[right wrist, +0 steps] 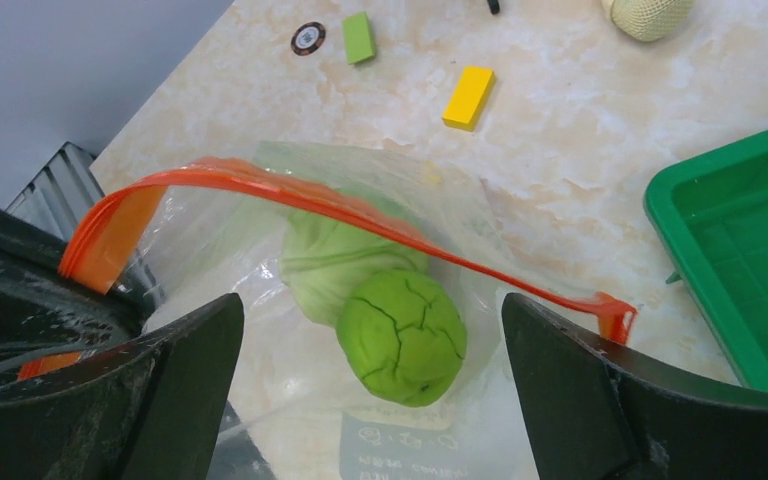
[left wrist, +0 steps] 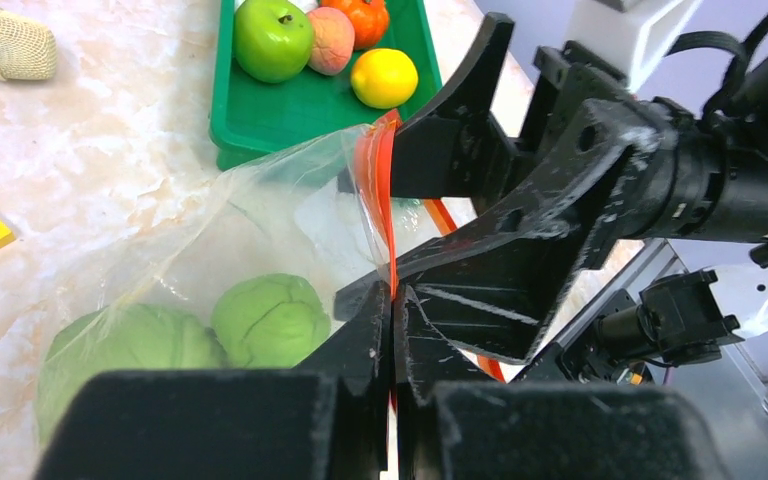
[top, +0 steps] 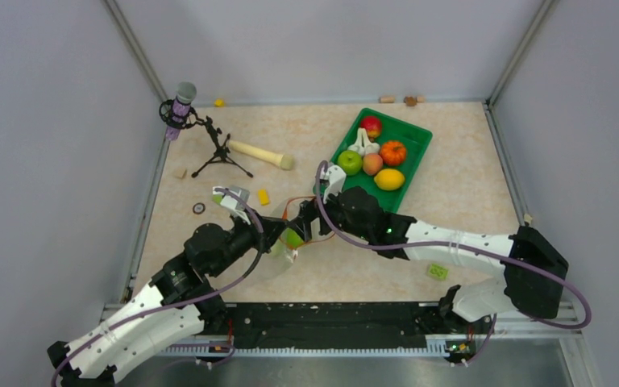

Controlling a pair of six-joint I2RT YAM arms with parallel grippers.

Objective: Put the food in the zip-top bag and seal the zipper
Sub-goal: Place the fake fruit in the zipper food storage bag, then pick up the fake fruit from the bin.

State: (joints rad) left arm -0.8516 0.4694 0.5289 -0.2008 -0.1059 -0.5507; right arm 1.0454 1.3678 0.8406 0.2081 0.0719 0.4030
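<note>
Beige worktop (top: 451, 145), both my arms angled in to meet at its near middle. Green tray (top: 413, 157) sits right of centre, toward the back. The clear bag (right wrist: 210, 235) lies on the worktop just in front of the tray's near-left corner, under both wrists. My right fingers (right wrist: 370, 310) are wide apart and inside the bag's open mouth; can't tell if they touch the plastic. My left fingers (left wrist: 393, 300) are together, clamped on the zipper (right wrist: 360, 215) near one end, so the strip is lifted in an arc off the worktop. The zipper is not sealed. Inside the bag are two cabbages, touching: a pale one (right wrist: 330, 255) and a brighter green one (right wrist: 402, 335). Still in the tray: pumpkin (top: 392, 151), green apple (top: 349, 162), red apple (top: 371, 126), lemon (top: 389, 179), peach (top: 372, 164), garlic (top: 363, 143), bunched toward the tray's back. Off to the back left, well apart from the bag, are a wooden pin (top: 259, 153) and a mic on a small tripod (top: 181, 103). Small bits near the bag's far side: a yellow block (right wrist: 468, 97), a green block (right wrist: 358, 37) and a round chip (right wrist: 307, 37).
</note>
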